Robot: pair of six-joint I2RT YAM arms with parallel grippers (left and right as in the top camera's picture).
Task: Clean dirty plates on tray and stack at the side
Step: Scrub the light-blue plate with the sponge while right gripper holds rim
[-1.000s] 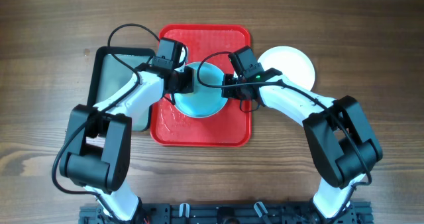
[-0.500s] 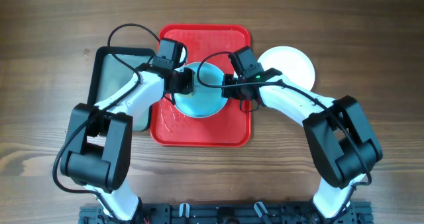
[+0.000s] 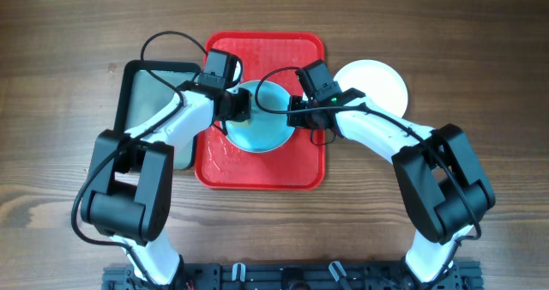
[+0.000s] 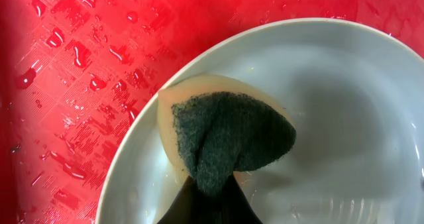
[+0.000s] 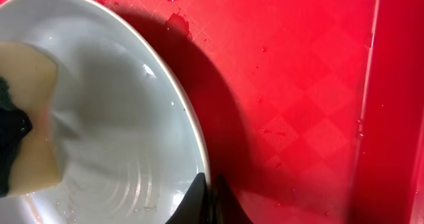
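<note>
A pale turquoise plate (image 3: 262, 123) sits on the red tray (image 3: 262, 168). My left gripper (image 3: 238, 108) is shut on a sponge (image 4: 222, 134), yellow with a dark green scrub face, pressed on the plate's inside (image 4: 344, 118) near its left rim. My right gripper (image 3: 296, 114) is shut on the plate's right rim (image 5: 199, 151), one finger inside and one outside. The sponge also shows in the right wrist view (image 5: 23, 124). A white plate (image 3: 377, 82) lies on the table right of the tray. A third plate is not visible.
A black-rimmed metal pan (image 3: 146, 97) stands left of the tray, partly under my left arm. Water drops lie on the tray floor (image 4: 79, 58). The tray's raised right rim (image 5: 391, 105) runs beside the held plate.
</note>
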